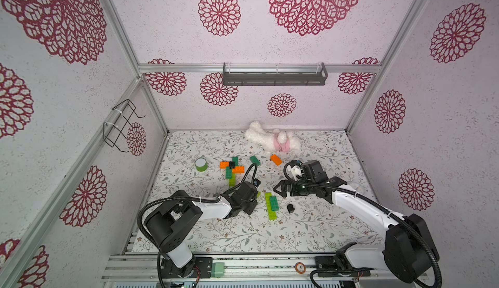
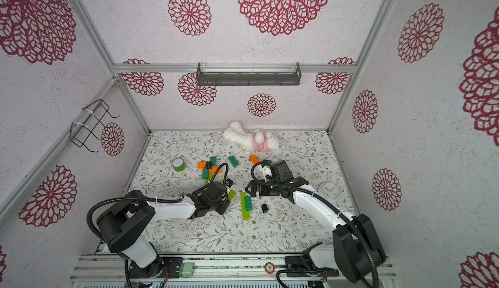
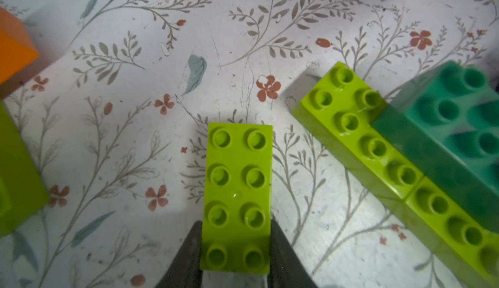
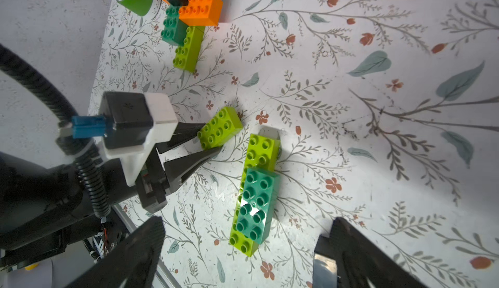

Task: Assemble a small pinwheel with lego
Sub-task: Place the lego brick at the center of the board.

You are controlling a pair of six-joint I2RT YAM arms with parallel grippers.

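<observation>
Nearest the table's (image 1: 243, 240) front edge: black square brick (image 1: 290, 208), loose, just beside a lime strip (image 1: 272, 215) bridged by a dark green top brick (image 1: 273, 202). Just beyond, mid-table: lime brick (image 3: 237, 197) pinched across its narrow width at one end by the left gripper (image 3: 236, 222), partly closed on it; lifted or resting, unclear. Right gripper (image 4: 247, 220) spread wide, empty, over the strip. Toward the far edge: half-built pinwheel (image 1: 232, 169), spare dark green brick (image 1: 255, 160), orange brick (image 1: 276, 159). Likely light, rigid, glossy plastic; best taken squarely on flat side walls, clear of studs.
</observation>
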